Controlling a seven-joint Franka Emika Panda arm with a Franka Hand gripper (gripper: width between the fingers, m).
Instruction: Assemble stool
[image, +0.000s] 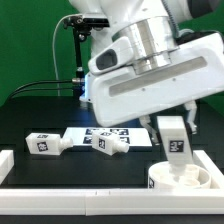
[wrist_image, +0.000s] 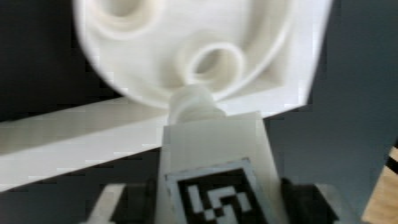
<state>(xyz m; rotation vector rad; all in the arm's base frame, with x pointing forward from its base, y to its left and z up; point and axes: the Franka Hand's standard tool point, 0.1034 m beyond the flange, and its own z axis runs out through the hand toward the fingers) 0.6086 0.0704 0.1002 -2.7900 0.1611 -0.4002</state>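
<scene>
Two loose legs lie on the black worktop (image: 40, 108) toward the exterior view's left. The first leg (image: 45, 143) is on its side near the left rail, and the second leg (image: 108, 146) is also on its side, resting just in front of the marker board (image: 80, 133). Right of them, my fingers (image: 190, 114) pinch a third leg (image: 175, 142) from both sides and hold it upright, with its marker tag facing the exterior camera. Directly below it, at the exterior view's lower right, the round seat (image: 186, 180) lies flat on the worktop, tucked against the white border rail (image: 80, 191). In the wrist view the third leg (wrist_image: 210, 165) points its narrow end at one of the round sockets in the seat (wrist_image: 160, 45). The tip seems to sit at the socket's edge, though the blur keeps me from telling whether it touches. My fingers (wrist_image: 118, 205) show only as grey edges on either side of the leg
</scene>
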